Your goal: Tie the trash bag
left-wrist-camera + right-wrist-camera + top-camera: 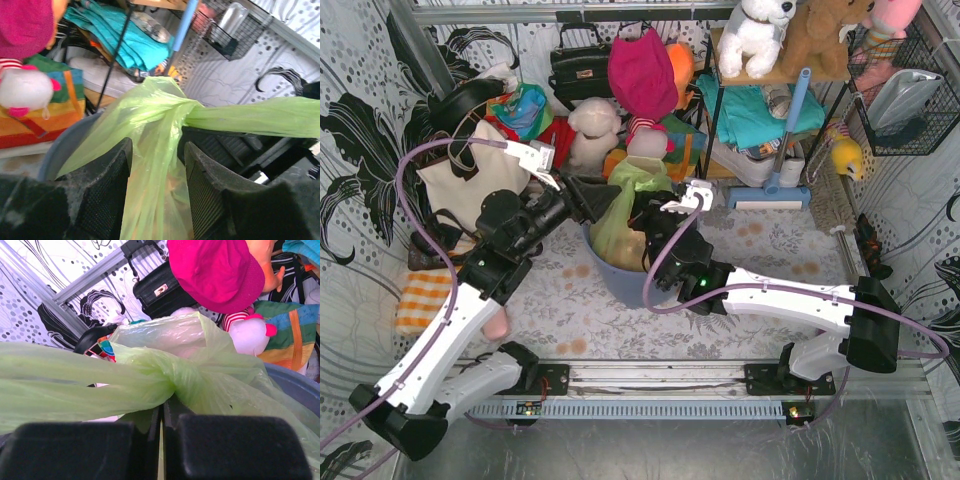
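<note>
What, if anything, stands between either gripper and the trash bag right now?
Nothing visible does. The trash bag has its plastic between the fingers of the left gripper, and the right gripper is closed at its gathered neck, above the bin.

Black-and-white floral walls (360, 130) enclose a patterned tabletop (570, 310), with a black metal shelf (775, 76) at the back.

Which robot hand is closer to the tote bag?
Left. The left gripper is beside the tote bag; the right gripper is farther off, past the trash bag.
</note>
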`<state>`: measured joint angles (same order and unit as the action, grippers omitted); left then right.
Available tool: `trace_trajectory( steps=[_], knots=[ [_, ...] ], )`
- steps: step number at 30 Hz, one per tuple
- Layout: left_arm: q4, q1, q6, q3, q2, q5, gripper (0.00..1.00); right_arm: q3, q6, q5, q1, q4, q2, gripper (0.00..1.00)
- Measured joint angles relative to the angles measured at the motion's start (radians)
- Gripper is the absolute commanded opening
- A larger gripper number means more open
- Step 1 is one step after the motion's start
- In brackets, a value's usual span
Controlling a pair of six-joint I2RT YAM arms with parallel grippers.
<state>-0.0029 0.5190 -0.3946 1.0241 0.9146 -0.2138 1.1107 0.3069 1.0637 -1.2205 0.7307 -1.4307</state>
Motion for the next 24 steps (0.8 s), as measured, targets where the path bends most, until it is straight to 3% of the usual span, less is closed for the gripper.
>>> trace_trajectory(
  steps=[6,13,18,22,24],
  knots=[
    [0.111,-0.076,-0.074,-0.043,0.04,-0.214,0.51,0.0,0.037,-0.01,0.0,-0.048,0.0,0.0],
    [0.173,-0.108,-0.113,-0.051,0.094,-0.328,0.42,0.0,0.052,-0.017,0.002,-0.076,0.0,0.0],
    [0.17,-0.109,-0.109,-0.051,0.109,-0.352,0.26,0.0,0.052,-0.018,0.002,-0.08,0.003,0.0],
    [0.159,-0.109,-0.1,-0.051,0.113,-0.356,0.05,0.0,0.053,-0.025,0.002,-0.08,0.003,0.0],
    [0.158,-0.109,-0.097,-0.051,0.113,-0.37,0.01,0.0,0.052,-0.026,0.002,-0.08,0.003,0.0]
  ],
)
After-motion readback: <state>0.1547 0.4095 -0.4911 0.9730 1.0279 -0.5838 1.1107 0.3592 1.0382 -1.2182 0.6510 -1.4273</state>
